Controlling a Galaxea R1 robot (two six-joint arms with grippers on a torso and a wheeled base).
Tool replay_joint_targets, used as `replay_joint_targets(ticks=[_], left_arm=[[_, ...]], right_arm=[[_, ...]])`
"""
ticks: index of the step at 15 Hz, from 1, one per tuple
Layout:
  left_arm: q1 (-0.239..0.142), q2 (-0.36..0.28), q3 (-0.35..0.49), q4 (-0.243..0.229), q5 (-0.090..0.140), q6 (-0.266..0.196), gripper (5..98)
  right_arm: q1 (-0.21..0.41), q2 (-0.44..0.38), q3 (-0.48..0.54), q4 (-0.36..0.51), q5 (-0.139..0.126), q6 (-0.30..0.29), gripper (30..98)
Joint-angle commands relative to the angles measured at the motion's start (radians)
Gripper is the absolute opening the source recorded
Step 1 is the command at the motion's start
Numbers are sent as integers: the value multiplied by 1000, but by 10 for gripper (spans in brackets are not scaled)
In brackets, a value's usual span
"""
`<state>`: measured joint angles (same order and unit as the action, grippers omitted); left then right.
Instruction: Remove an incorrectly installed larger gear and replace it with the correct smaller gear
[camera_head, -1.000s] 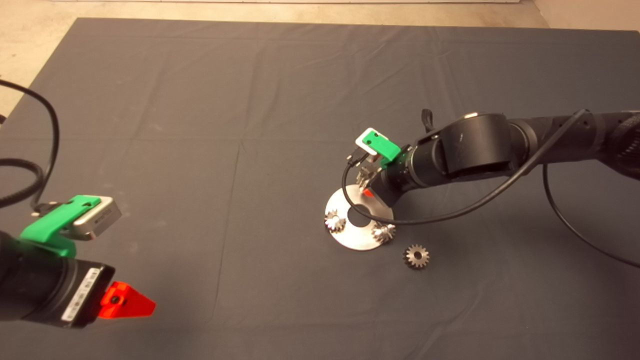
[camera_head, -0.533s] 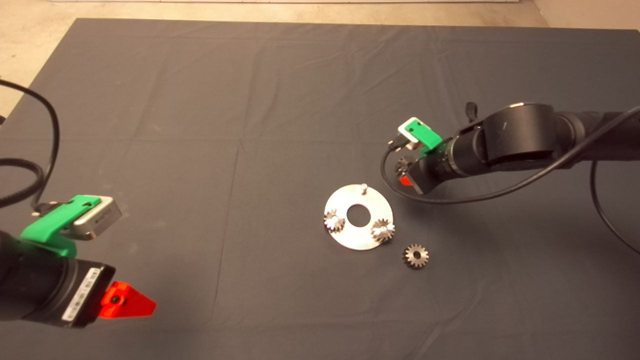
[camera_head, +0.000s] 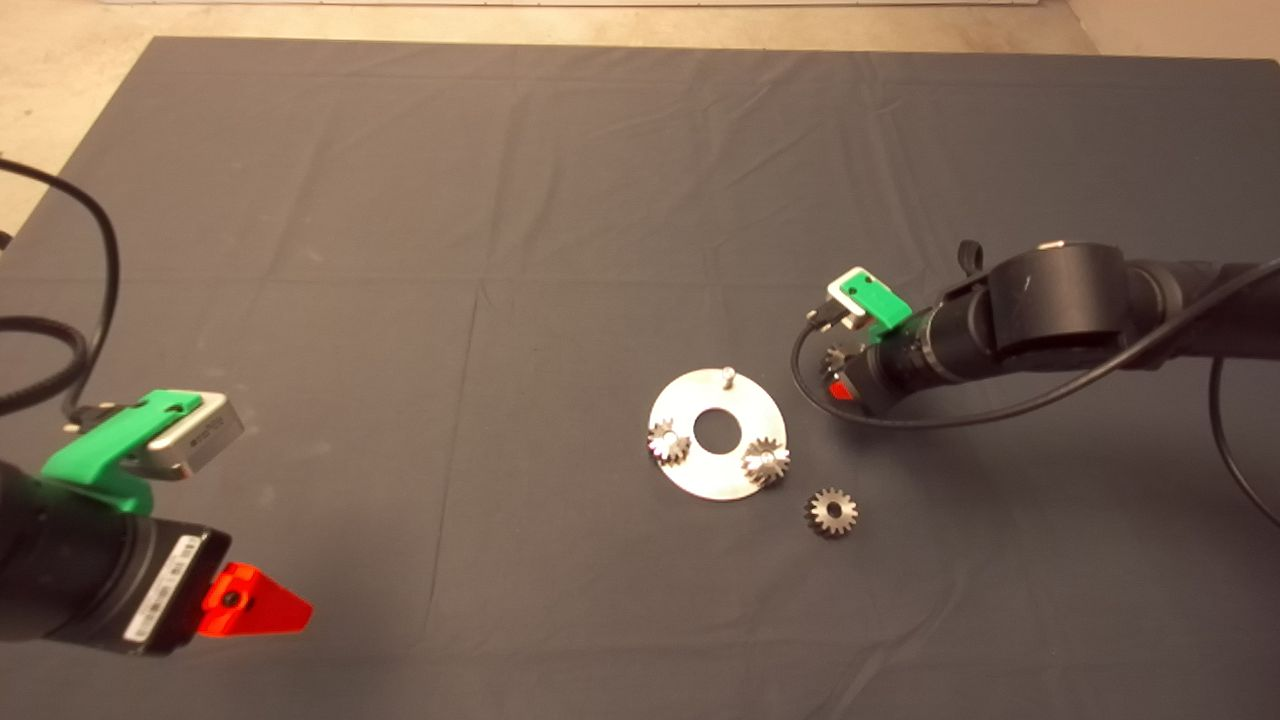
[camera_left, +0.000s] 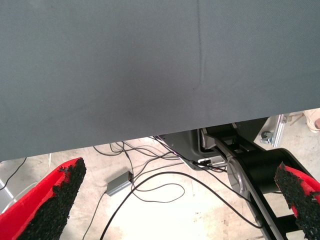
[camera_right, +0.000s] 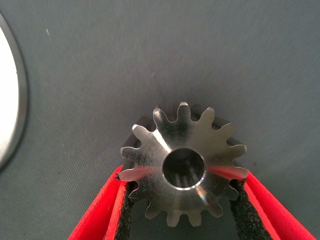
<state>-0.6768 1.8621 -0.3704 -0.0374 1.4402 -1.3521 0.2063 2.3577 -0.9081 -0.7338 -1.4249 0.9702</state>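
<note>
Gripping the larger gear (camera_right: 183, 167), bright polished steel with a round bore, between black foam pads (camera_right: 239, 205): right gripper (camera_head: 840, 378) closed on it, just right of the flat silvery disc (camera_head: 716, 475). Lying beside that disc on wrinkled dark cloth mat (camera_head: 420, 220): smaller gear (camera_head: 831, 511), dull grey. Parked lower left, fingers spread wide, empty: left gripper (camera_left: 170, 200). Beyond the mat: pale floor.

Smaller gear (camera_head: 832, 512) on mat (camera_head: 500, 200), right of plate (camera_head: 716, 468).
</note>
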Motion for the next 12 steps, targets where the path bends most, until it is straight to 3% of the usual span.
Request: replay_joint_targets(ticks=[1,8,12], left_arm=[[-10,-2,15,-18,5,2,977],[-10,-2,16,-18,6,1,977],[-10,-2,16,-18,6,1,977]], right_arm=[[24,-13,6,-21,18,13,450],[24,-34,12,-21,17,33,453],[27,-36,45,-19,11,33,491]])
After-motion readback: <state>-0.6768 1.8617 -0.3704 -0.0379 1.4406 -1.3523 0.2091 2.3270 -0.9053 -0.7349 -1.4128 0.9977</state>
